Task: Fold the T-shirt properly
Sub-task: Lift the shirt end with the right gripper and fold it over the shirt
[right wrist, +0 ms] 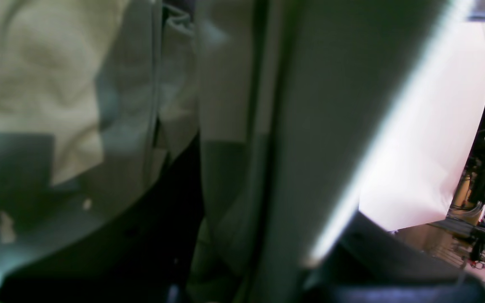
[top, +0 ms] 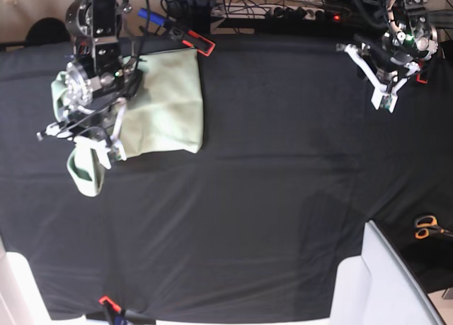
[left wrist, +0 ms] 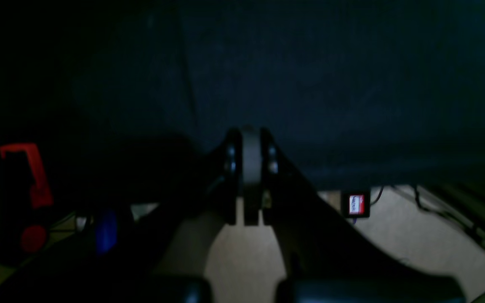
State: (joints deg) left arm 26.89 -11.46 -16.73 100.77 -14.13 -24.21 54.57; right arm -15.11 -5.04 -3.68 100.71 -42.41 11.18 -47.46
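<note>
T-shirt (top: 166, 105): soft, light, limp; best taken at a hem corner. Right claw (top: 106, 149) sits at a hanging fold, nearly shut, most likely gripping it. Left claw (top: 386, 98) closed, empty.

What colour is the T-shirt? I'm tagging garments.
Pale mint green, plain; the T-shirt shows best in the base view.

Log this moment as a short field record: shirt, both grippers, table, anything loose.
shirt: T-shirt, pale mint green, partly folded at the table's far corner on the base view's left, one sleeve trailing toward the camera
right gripper: over the shirt, cloth filling its wrist view; nearly shut, most likely holding the cloth
left gripper: shut, empty, away from the shirt
table: black covering
loose: orange-handled scissors beside the table edge
</note>
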